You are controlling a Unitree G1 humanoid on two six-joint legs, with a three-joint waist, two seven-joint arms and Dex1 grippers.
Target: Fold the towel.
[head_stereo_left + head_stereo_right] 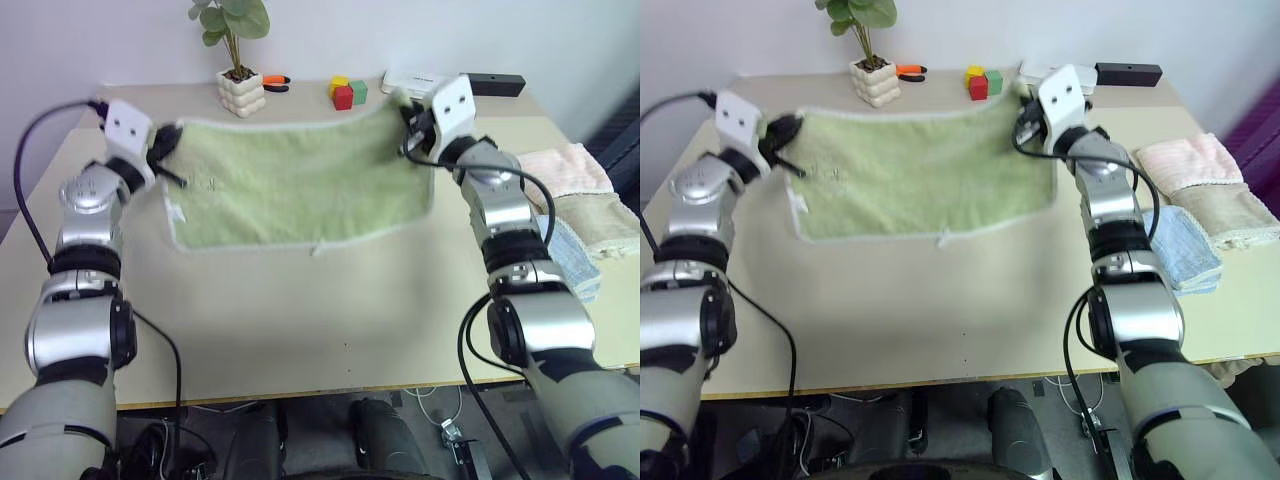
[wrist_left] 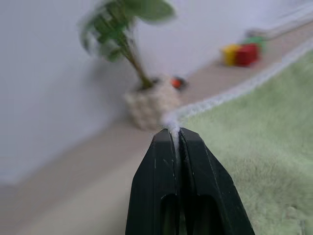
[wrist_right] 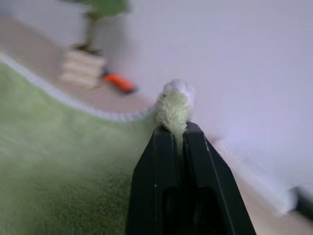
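The towel [image 1: 300, 185] hangs stretched above the counter [image 1: 330, 320], one top corner pinched in the left tool [image 1: 170, 150] and one in the right tool [image 1: 408, 128], so the fold looks barely begun.

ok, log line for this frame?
task: fold towel | left tool: shut on towel corner | right tool: shut on towel corner | far edge lifted | fold not done

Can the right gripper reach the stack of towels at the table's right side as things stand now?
Probably not yet. The right gripper is shut on a far corner of the green towel, which the left gripper also holds. The stack of towels lies apart with nothing between, but the gripper must first release.
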